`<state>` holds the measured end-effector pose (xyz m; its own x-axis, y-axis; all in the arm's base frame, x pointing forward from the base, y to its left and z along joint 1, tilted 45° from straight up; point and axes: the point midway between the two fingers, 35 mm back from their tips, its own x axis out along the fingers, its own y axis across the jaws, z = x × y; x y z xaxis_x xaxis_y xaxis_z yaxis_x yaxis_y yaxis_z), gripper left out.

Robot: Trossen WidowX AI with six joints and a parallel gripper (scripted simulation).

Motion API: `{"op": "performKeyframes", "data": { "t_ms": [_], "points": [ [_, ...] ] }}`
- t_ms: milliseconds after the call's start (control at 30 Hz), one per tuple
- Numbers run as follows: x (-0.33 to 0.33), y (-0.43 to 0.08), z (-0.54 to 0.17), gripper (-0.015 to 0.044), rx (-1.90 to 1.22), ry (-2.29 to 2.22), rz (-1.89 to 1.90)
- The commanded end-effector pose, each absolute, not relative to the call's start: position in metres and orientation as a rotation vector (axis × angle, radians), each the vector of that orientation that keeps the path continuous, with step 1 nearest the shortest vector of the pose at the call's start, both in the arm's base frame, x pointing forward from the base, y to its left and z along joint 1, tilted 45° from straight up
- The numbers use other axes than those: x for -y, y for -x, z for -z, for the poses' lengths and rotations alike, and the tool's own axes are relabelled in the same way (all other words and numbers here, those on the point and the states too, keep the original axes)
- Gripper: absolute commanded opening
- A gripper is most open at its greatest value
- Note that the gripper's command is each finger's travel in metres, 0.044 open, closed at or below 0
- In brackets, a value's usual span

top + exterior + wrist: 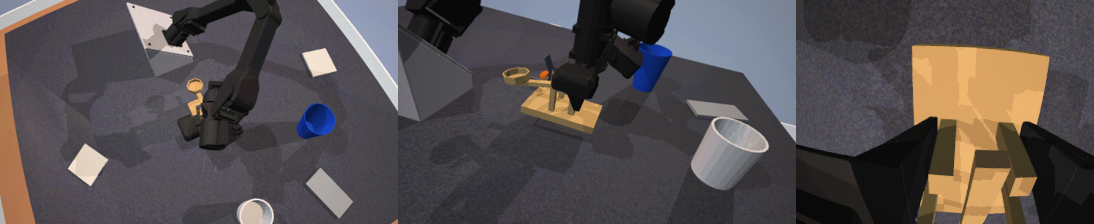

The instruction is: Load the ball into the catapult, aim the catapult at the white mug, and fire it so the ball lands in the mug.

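Foremost, one black six-joint arm [259, 52] [594, 31], smooth-shelled and angular, reaching over a dark, speckled mat [158, 189] [503, 182] [846, 85]. One sloped metal mount [154, 26] [443, 73], pale, with dark round fastenings. One catapult [195, 108] [559, 117] [981, 90], tan and wood-like: flat rectangular base, square-edged uprights, slender beam, faceted shallow cup. One gripper [576, 105] [980, 127], black, wedge-tipped, clasping the catapult by its uprights. One white mug [255, 213] [727, 154], a tapered open cylinder, upright, well apart from the catapult. One blue cup [316, 120] [651, 68], tapered and faceted, upright. One flat grey slab [329, 193] [716, 110], rectangular. Two cream tiles, squarish: one [319, 62] beyond the blue cup, the other [87, 164] at the opposite side. One orange ball [544, 75], round, partly hidden behind the catapult, outside its cup.
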<state>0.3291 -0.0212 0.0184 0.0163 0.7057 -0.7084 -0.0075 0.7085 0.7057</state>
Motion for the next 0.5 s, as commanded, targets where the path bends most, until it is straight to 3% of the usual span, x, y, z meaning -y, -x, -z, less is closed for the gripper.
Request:
{"op": "performKeyframes", "data": {
  "t_ms": [0, 467],
  "points": [
    [0.031, -0.333, -0.029, 0.0000, -1.449, -0.601, -0.604],
    [0.017, -0.334, -0.014, 0.0000, -1.449, -0.603, -0.603]
  ]
}}
